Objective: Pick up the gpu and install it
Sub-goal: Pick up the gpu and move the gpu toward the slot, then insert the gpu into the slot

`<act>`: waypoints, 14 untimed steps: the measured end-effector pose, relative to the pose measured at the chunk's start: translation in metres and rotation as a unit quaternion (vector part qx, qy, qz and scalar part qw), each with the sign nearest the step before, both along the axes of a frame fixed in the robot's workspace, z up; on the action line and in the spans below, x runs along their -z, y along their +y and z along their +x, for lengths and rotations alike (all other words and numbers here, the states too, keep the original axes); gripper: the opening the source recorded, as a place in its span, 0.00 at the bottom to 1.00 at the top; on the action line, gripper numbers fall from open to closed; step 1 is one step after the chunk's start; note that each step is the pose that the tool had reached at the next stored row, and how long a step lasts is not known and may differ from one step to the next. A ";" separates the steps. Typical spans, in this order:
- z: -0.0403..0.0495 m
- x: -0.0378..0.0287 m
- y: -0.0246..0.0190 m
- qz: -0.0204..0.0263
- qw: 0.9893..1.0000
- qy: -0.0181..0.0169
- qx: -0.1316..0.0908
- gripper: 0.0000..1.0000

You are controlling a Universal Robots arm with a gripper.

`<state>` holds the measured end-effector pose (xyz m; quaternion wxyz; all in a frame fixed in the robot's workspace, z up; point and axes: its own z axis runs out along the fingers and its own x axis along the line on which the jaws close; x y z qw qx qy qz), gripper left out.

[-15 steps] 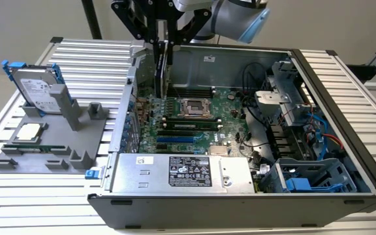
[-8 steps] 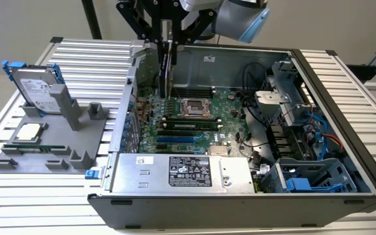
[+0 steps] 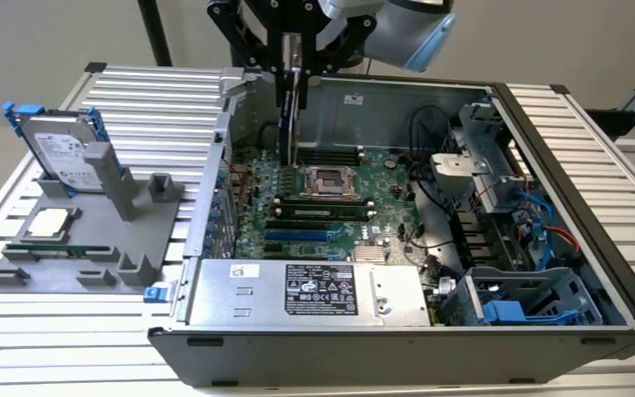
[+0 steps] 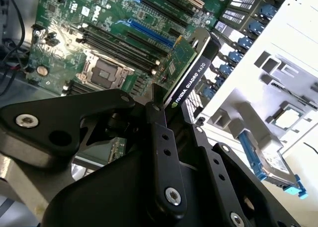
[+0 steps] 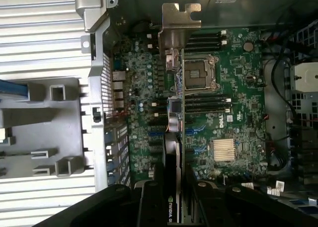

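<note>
The black parallel-finger gripper (image 3: 293,59) is clamped on the upper edge of the thin green-and-black gpu card (image 3: 288,124), which hangs directly beneath it, apparently clear of the green motherboard (image 3: 346,211) below, and is likely light, rigid and fragile, so best held by its bare edges.

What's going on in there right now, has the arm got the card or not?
Yes. The gripper is shut on the gpu and holds it upright, edge-down, inside the open computer case above the motherboard. The blue slots look unoccupied, so the card does not appear seated. The hard drive stands on the grey holder at the exterior view's left.
</note>
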<state>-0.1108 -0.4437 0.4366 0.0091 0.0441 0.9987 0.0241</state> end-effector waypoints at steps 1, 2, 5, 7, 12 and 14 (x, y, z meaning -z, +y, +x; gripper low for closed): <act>0.0010 -0.0001 0.0000 0.000 1.000 0.000 0.000 0.00; 0.0019 -0.0002 0.0000 0.000 1.000 0.000 0.000 0.00; 0.0047 -0.0004 0.0000 0.000 1.000 0.000 0.000 0.00; 0.0065 -0.0005 0.0000 0.000 1.000 0.000 0.000 0.00; 0.0110 -0.0010 0.0000 0.000 1.000 0.000 0.000 0.00; 0.0129 -0.0012 0.0000 0.000 1.000 0.000 0.000 0.00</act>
